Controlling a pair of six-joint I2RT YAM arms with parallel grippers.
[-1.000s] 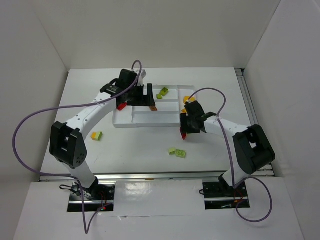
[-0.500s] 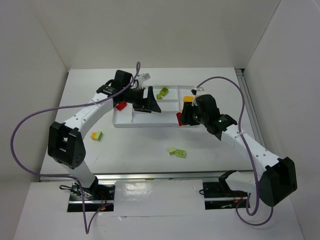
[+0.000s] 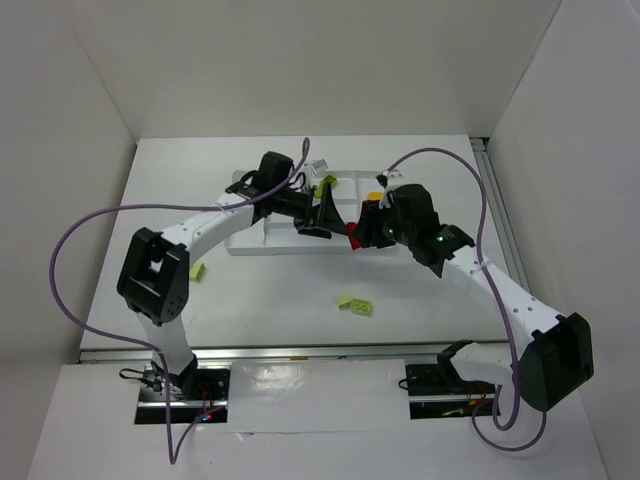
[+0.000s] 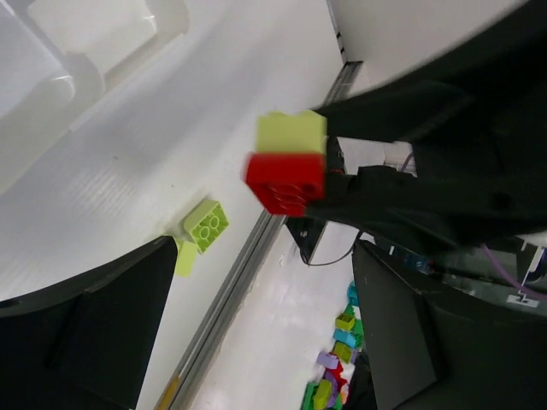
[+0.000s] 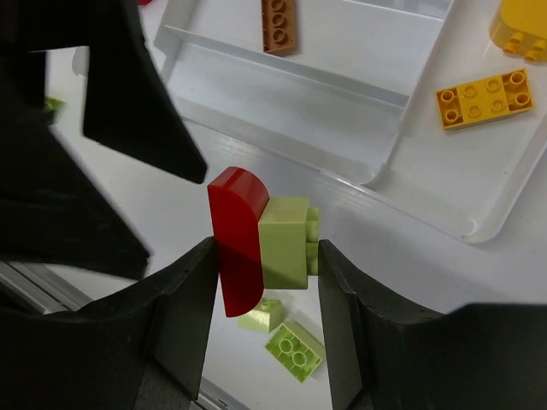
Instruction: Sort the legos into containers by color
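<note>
right gripper is clamping a brick pair, a curved red brick stuck to a lime brick, and is holding it in the air over the near edge of the white tray. left gripper is hanging close in front of that pair, fingers spread wide with nothing between them. an orange plate and a yellow brick are lying in the tray, a brown brick is lying in another compartment, and two lime bricks are lying on the table.

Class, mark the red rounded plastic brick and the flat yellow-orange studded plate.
red rounded plastic brick (image 5: 236, 243): right wrist view, curved face.
flat yellow-orange studded plate (image 5: 483, 99): right wrist view, studded top.
</note>
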